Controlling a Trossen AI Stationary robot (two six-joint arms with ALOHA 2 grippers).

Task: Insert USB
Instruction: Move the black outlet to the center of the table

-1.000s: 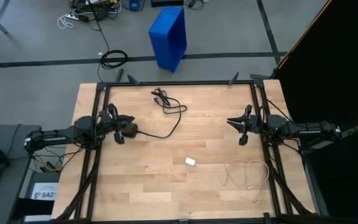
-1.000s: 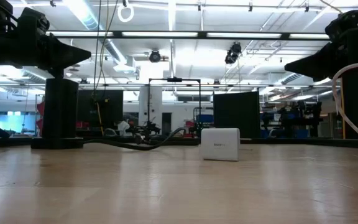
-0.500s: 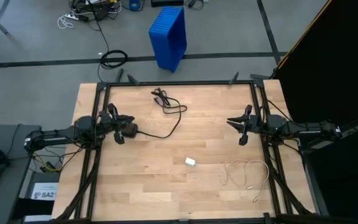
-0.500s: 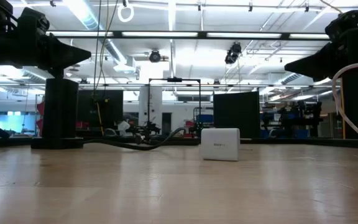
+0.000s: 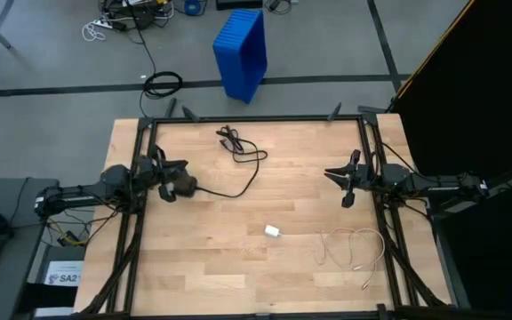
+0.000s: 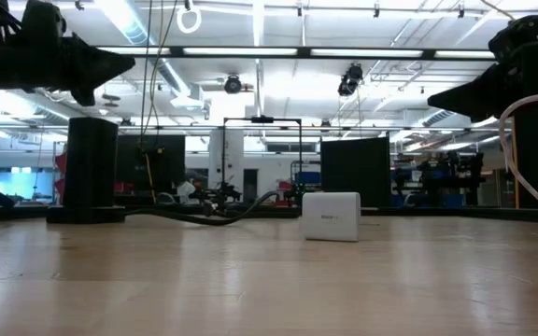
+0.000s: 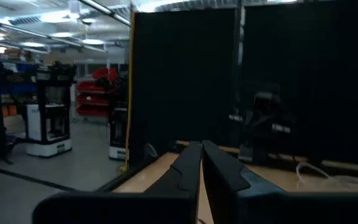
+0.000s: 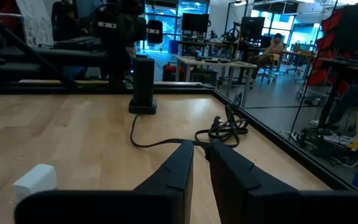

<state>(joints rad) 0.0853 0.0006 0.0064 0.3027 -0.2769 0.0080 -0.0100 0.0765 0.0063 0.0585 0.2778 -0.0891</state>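
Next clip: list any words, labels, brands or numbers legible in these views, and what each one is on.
"SA2": on the white sheet lying off the table's left front corner in the high view; the smaller print under it is too small to read.
Small white charger block: faint grey marking on its face in the low view, too blurred to read.
Nothing else legible.

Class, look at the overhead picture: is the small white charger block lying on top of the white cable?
No. The charger block lies alone on bare wood, apart from the white cable looped nearer the table's right edge.

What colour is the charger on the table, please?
White; the charger shows best in the low view.
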